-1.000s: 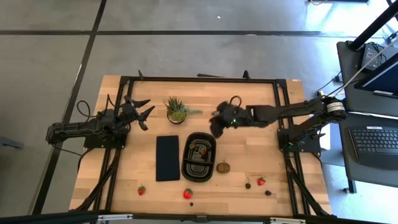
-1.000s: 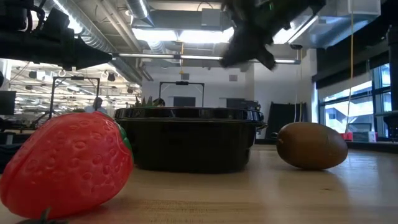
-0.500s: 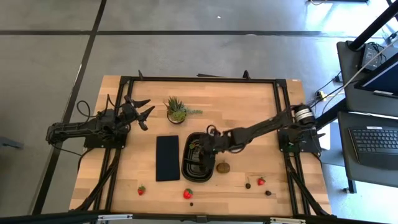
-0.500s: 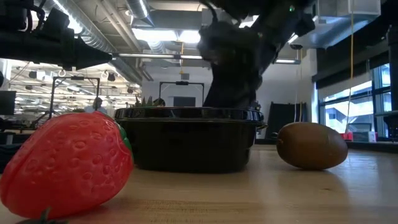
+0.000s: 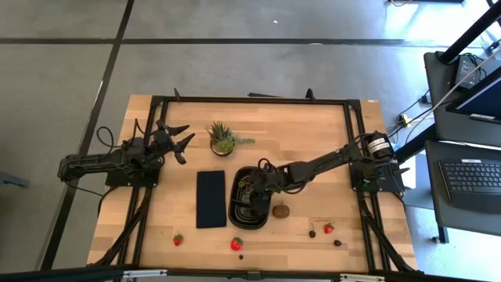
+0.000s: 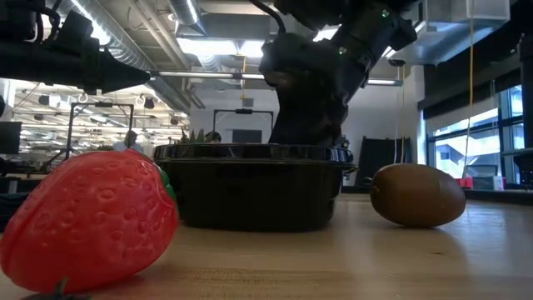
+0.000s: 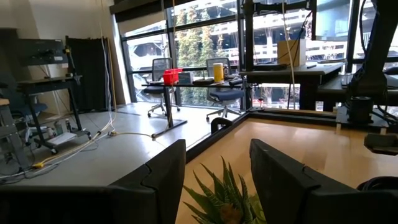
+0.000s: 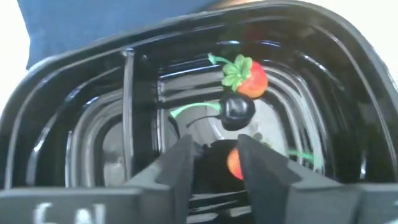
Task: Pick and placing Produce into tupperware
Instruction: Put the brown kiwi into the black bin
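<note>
Near edge: loose strawberry point(image 6: 87, 218), kiwi point(image 5: 280, 210) beside the tupperware point(image 5: 235, 215). Right gripper point(image 8: 214, 163) inside it, fingers slightly parted, gripping nothing, over strawberries and a dark berry point(image 8: 239, 109). Left gripper point(image 5: 182, 141) idle, half open, by the plant point(image 5: 223, 138).

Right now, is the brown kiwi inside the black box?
No, the kiwi lies on the table just beside the black container, outside its rim.

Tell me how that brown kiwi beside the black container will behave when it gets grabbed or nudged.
The kiwi is a smooth oval lying on its side on bare wood, so a nudge would probably roll it. Its rounded skin could slip between narrow fingers. It looks rigid and small beside the container, so it is likely light.
</note>
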Action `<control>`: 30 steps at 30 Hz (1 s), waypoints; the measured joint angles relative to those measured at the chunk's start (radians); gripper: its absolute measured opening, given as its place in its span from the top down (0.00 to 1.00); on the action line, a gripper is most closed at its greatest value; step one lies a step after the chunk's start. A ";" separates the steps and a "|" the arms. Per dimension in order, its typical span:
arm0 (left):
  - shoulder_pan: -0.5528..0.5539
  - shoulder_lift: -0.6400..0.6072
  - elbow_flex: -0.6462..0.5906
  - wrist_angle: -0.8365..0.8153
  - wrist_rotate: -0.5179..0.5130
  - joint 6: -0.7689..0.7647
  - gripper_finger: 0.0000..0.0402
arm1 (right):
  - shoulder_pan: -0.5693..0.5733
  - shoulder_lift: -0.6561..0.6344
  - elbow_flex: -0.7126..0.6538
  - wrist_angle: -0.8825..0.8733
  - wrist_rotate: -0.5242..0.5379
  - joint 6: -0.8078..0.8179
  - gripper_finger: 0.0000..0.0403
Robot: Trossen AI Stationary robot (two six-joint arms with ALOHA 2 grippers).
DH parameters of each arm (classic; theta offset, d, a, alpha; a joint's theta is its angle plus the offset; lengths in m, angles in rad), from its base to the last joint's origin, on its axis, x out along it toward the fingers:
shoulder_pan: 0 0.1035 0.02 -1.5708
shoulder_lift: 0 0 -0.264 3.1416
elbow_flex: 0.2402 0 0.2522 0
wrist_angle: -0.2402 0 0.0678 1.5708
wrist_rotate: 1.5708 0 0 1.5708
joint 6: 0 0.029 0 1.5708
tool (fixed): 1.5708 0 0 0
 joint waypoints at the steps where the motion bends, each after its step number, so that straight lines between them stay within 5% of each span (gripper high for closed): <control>1: 0.000 0.000 0.000 0.000 0.000 0.000 0.57 | -0.001 0.000 0.000 0.001 -0.014 0.000 0.62; 12: 0.000 0.000 0.000 0.000 0.000 -0.001 0.57 | -0.007 -0.005 0.079 -0.051 -0.063 -0.110 0.21; 22: 0.000 0.000 0.000 0.000 0.000 -0.001 0.57 | 0.016 -0.007 0.406 -0.652 -0.063 -0.159 0.18; 30: 0.000 0.000 0.000 -0.001 0.000 0.000 0.57 | 0.132 -0.008 0.436 -0.836 -0.063 -0.149 0.18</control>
